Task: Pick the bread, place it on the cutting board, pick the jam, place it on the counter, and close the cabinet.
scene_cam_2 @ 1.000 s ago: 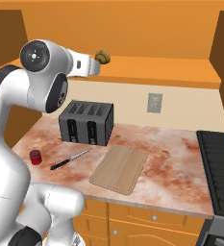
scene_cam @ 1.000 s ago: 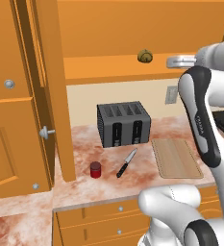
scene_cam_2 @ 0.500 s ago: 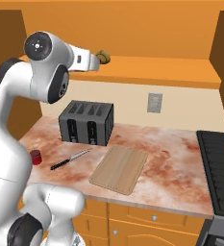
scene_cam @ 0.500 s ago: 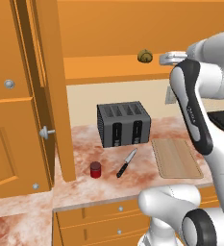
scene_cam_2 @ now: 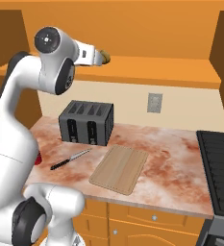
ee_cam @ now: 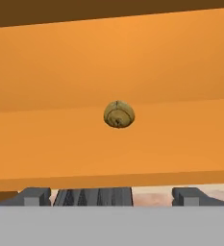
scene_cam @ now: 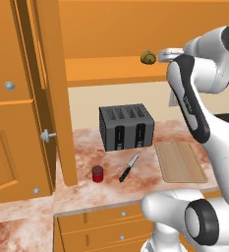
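Observation:
The bread [ee_cam: 118, 114], a small round brown roll, sits on the shelf of the open cabinet [scene_cam: 111, 69], well above the counter [scene_cam: 86, 189]. My gripper [ee_cam: 112, 197] is open and level with the roll, a short way in front of it, with nothing between its fingers. From the left base the gripper [scene_cam: 163, 52] is just right of the bread [scene_cam: 147, 57]. From the right base the bread [scene_cam_2: 105, 57] peeks past the gripper [scene_cam_2: 99, 56]. The red jam [scene_cam: 98, 173] stands on the counter near the front left. The cutting board [scene_cam: 180, 161] lies bare at the right.
A dark toaster [scene_cam: 126, 127] stands at the back of the counter, with a black-handled knife [scene_cam: 128, 167] in front of it. The cabinet door [scene_cam: 42, 88] hangs open at the left. A black stove [scene_cam_2: 219, 168] borders the counter on the right, and an outlet [scene_cam_2: 155, 102] is on the wall.
The arm has carried the open gripper forward and a little up toward the bread. Nothing on the counter has moved.

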Robot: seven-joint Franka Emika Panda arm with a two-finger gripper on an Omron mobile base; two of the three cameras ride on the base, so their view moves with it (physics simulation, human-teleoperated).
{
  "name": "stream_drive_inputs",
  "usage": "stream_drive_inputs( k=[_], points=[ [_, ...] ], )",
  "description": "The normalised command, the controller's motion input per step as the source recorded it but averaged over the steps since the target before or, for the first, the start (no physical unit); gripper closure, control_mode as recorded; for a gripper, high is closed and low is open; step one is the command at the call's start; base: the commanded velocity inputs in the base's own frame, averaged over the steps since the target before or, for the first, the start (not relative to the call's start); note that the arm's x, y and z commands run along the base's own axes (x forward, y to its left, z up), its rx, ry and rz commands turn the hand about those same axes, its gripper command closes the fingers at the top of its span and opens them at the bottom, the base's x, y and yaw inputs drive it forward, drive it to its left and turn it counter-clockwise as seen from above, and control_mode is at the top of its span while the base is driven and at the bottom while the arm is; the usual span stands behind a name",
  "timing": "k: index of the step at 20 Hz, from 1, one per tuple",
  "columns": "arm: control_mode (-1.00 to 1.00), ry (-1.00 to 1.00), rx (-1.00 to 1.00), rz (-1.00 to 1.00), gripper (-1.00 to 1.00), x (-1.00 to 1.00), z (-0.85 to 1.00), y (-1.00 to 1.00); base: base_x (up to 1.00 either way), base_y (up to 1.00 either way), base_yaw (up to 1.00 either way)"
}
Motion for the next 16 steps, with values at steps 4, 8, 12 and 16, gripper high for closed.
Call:
stream_drive_inputs(
  k=[4,8,12,16],
  points=[
    [-1.00,0.00,0.00,0.00,-1.00,0.32,0.00,0.00,0.00,0.00,0.00],
    [-1.00,0.00,0.00,0.00,-1.00,0.32,0.00,0.00,0.00,0.00,0.00],
    [-1.00,0.00,0.00,0.00,-1.00,0.31,0.00,0.00,0.00,0.00,0.00],
    [-1.00,0.02,0.00,0.00,-1.00,0.28,-0.01,0.00,0.00,0.00,0.00]
  ],
)
